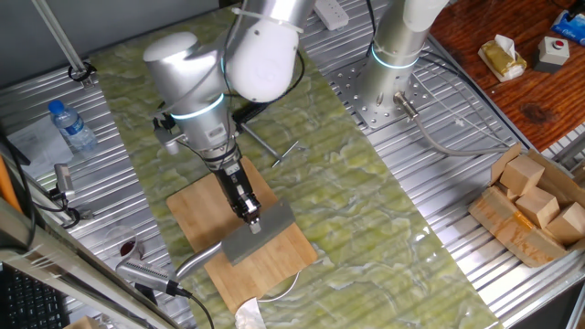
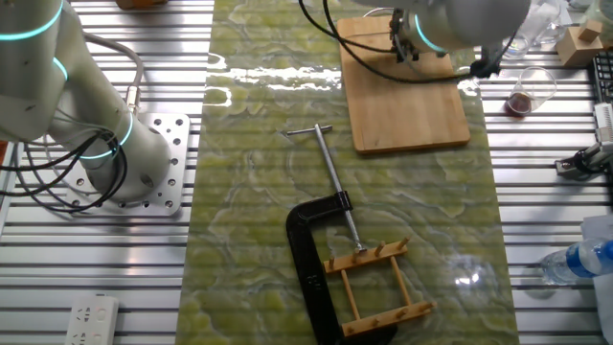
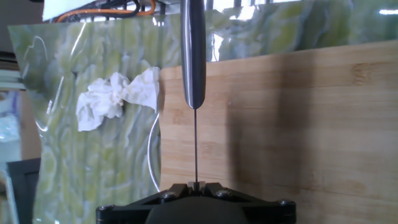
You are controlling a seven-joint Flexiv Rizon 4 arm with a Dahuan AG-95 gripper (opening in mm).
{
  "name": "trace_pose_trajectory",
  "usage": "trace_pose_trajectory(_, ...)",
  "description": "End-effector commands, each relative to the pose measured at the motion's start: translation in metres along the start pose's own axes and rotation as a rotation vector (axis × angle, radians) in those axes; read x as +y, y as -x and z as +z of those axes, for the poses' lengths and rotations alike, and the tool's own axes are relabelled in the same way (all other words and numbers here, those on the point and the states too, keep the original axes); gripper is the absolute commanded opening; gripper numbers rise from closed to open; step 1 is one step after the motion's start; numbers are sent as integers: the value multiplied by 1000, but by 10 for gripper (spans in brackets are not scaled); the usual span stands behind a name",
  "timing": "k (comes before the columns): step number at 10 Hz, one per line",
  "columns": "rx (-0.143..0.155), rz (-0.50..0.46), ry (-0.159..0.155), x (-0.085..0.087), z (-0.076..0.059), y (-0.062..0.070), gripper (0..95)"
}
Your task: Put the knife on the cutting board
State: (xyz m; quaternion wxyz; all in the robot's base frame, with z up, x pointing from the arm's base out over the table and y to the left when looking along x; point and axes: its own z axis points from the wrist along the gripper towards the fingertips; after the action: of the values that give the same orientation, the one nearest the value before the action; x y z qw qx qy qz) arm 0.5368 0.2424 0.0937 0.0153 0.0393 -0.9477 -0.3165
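Claw: the claw (image 1: 253, 219) is clenched on the knife (image 1: 259, 235), pinching the back edge of the blade; in the hand view the blade stands as a thin vertical line rising from the closed jaws.
Knife: it hangs directly under the claw, over the near part of the cutting board (image 1: 194, 212). The grey blade looks tilted, and I cannot tell if its lower edge touches the wood already.
Long axis: the knife runs from the blade at the right to the curved handle (image 1: 196, 260) at the near left, and the handle reaches past the board's left edge.
Board: it lies flat on the green mat of the desk (image 1: 430, 174).
Next move, my judgement: lower and lay the blade flat, keeping the handle out past the board's left edge.
Nearby: a crumpled tissue (image 3: 116, 98) lies beside the board's near edge.
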Motion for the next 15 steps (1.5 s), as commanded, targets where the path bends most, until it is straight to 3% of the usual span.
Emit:
trace_pose_trajectory(1,-2,0,12,-2,3,1,0)
trace_pose_trajectory(3,-4,-14,19,-5,7,1,0)
trace_pose_trajectory(7,-11,-6,68,-10,14,1,0)
trace_pose_trajectory(15,-17,15,97,-17,23,2,0)
